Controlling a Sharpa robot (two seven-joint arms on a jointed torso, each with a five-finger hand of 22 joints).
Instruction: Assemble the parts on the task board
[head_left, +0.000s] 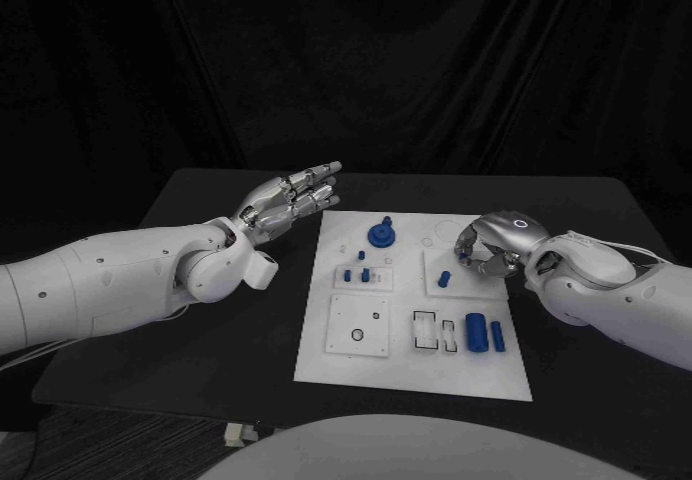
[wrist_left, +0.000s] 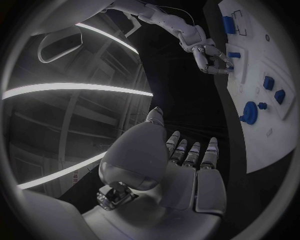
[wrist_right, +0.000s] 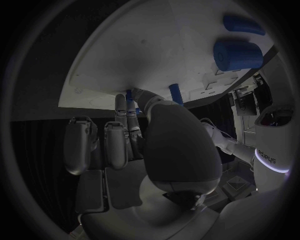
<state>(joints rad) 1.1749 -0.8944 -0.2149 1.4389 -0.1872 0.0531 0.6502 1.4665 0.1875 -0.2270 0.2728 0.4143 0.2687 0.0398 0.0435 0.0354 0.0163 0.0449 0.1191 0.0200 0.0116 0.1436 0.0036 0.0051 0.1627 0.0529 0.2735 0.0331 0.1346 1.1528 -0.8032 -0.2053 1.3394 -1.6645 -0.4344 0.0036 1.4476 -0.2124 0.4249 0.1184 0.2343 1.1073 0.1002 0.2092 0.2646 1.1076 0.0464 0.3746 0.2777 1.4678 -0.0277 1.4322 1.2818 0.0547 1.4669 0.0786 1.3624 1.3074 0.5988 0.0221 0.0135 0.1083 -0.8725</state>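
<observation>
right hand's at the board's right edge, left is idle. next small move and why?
Probably lift the right hand slightly, if its fingers have the small blue peg; the contact is hard to make out. The hand is curled over the task board near another blue peg. The left hand hovers open off the board's left edge.

**Occluded and Indeterminate Areas**

The right robot hand (head_left: 490, 246) curled over the task board (head_left: 411, 370), hiding the board surface beneath it. Whether its fingertips (wrist_right: 122, 102) gripped a small blue part (wrist_right: 129, 94) could not be determined. The board's markings were too small to read. In the left wrist view, the picture's edge cut the task board off.
</observation>
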